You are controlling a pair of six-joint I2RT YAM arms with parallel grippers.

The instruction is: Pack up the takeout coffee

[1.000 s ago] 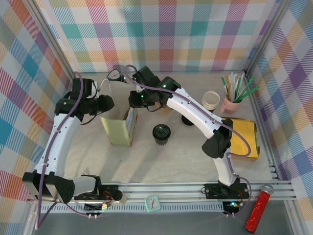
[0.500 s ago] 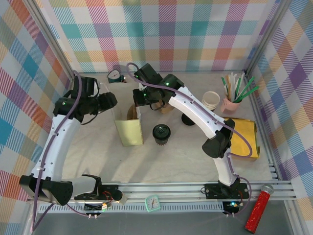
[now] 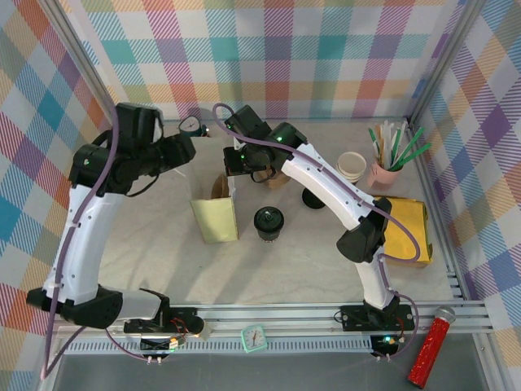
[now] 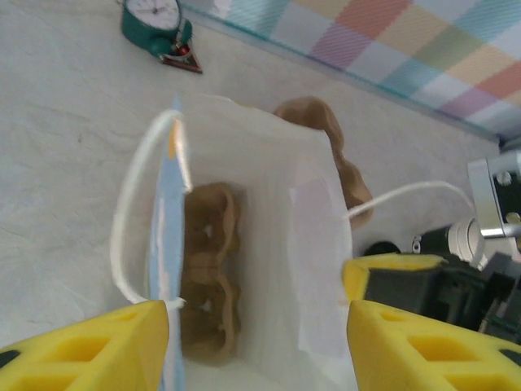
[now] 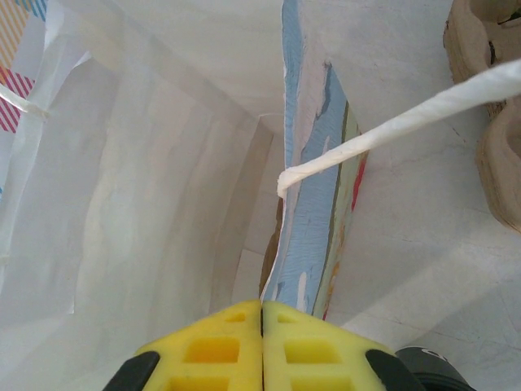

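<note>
While the right hand [image 5: 262,308] pinches the paper bag [image 3: 216,220] on the pale, plaid-walled tabletop [image 3: 163,261], the left hand [image 4: 254,316] gapes.

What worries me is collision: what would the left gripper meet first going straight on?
Probably the paper bag, at its rim: the left gripper points into its mouth, a cardboard tray at the bottom. Depth unclear.

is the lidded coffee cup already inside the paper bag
No, the lidded coffee cup stands on the table beside the paper bag, outside it.
</note>
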